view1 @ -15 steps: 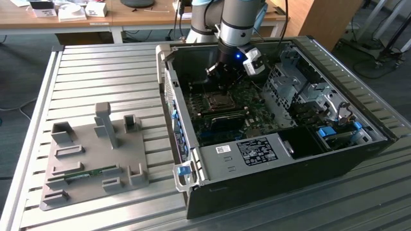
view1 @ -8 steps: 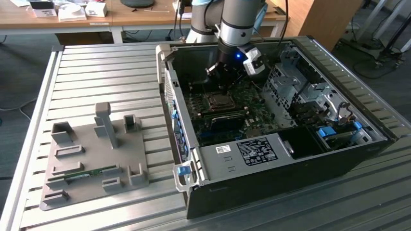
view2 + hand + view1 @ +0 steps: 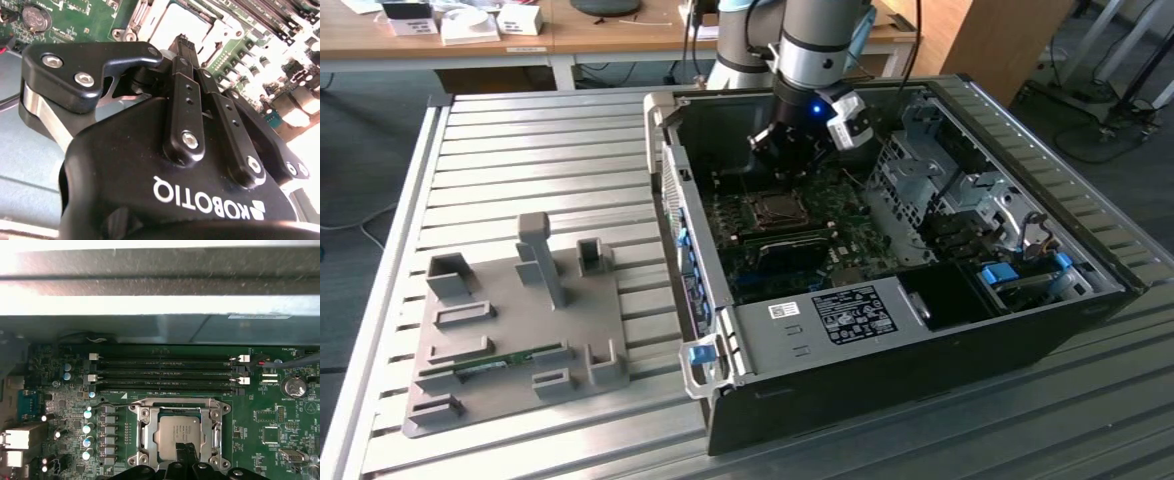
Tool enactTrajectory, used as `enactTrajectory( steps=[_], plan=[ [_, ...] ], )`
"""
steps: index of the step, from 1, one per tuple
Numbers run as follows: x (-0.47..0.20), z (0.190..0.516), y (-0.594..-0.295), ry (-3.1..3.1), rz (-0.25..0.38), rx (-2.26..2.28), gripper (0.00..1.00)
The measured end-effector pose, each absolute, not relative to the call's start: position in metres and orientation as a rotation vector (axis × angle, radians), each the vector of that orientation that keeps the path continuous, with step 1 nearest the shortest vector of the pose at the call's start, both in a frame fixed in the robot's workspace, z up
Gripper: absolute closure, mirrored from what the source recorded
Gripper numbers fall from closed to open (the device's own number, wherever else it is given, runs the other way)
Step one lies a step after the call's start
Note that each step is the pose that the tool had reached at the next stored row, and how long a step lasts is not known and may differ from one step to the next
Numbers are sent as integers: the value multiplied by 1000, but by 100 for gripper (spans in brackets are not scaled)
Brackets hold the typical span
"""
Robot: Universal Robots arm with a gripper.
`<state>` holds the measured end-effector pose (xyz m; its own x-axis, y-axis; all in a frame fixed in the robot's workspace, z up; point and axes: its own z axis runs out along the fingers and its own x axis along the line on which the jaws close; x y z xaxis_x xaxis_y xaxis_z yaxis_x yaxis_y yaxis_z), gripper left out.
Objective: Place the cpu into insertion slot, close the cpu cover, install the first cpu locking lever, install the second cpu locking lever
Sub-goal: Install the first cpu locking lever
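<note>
In the first wrist view the cpu (image 3: 180, 431), a grey metal square, lies flat in the insertion slot (image 3: 134, 409) on the green motherboard. The cpu cover (image 3: 145, 436) lies down around it, framing the chip through its window. A thin wire lever (image 3: 150, 399) runs along the slot's edge nearest the memory slots. My gripper (image 3: 188, 451) hangs just over the cpu's edge, its black fingers (image 3: 186, 95) pressed together with nothing between them. In the exterior view the gripper (image 3: 787, 162) is inside the open computer case, above the slot (image 3: 774, 210).
Long black memory slots (image 3: 165, 372) lie beside the socket, capacitors (image 3: 88, 429) on another side, and a coin battery (image 3: 293, 386) further off. The case wall (image 3: 670, 190) and drive cage (image 3: 947, 190) hem in the board. A grey fixture plate (image 3: 520, 330) holding a memory stick (image 3: 494, 362) sits at the exterior view's left.
</note>
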<state>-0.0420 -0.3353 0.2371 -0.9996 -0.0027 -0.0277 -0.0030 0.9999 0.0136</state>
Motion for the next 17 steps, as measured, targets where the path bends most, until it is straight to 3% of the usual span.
enactTrajectory(
  steps=[17],
  plan=[
    [-42, 244, -335, 3114, 21, -5, 89]
  ],
)
